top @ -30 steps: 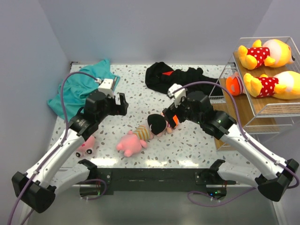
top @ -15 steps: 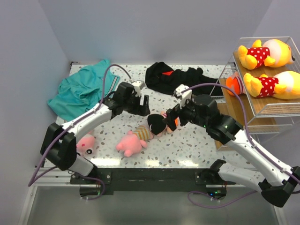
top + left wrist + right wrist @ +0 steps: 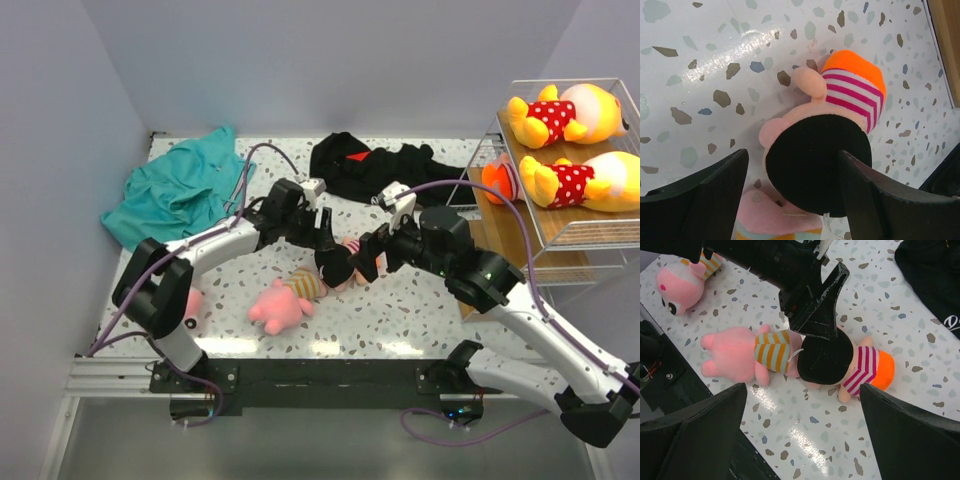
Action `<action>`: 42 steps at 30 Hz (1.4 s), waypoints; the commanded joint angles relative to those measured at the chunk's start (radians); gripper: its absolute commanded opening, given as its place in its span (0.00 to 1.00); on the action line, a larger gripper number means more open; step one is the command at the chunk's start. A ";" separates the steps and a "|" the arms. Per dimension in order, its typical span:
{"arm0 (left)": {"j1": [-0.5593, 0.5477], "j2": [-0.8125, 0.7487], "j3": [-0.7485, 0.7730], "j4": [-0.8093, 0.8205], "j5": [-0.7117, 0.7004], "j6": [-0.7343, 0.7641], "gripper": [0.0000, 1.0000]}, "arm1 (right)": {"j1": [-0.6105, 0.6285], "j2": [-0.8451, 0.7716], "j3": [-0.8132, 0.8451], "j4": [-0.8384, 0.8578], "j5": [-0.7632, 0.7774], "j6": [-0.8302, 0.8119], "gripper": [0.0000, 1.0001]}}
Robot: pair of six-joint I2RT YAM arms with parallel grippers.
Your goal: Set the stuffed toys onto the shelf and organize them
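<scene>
Two yellow-orange bears (image 3: 565, 112) (image 3: 588, 182) are lying on the one shelf (image 3: 495, 228). Two pink pigs (image 3: 732, 352) (image 3: 680, 282) are resting on the counter (image 3: 400, 310), and one black-haired doll (image 3: 335, 264) is lying beside them. One teal shirt (image 3: 175, 195) and one black garment (image 3: 375, 165) are sitting further back. One orange toy (image 3: 497, 180) is showing on the shelf's lower tier, too hidden to tell its kind.

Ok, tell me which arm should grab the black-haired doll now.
Left. The left gripper is open with its fingers on either side of the doll at its black head, ready to close. The right gripper is open too, but hovers farther from the doll.
</scene>
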 commanded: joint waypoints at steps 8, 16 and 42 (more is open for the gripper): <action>-0.016 0.048 0.036 0.036 0.022 -0.016 0.25 | 0.002 0.008 0.031 0.025 -0.003 0.047 0.98; 0.012 -0.193 0.030 0.083 0.038 0.033 0.00 | 0.002 0.046 0.100 0.103 -0.113 0.220 0.98; 0.207 -0.869 -0.300 0.427 0.505 0.099 0.00 | -0.016 0.055 0.430 0.012 -0.322 0.117 0.91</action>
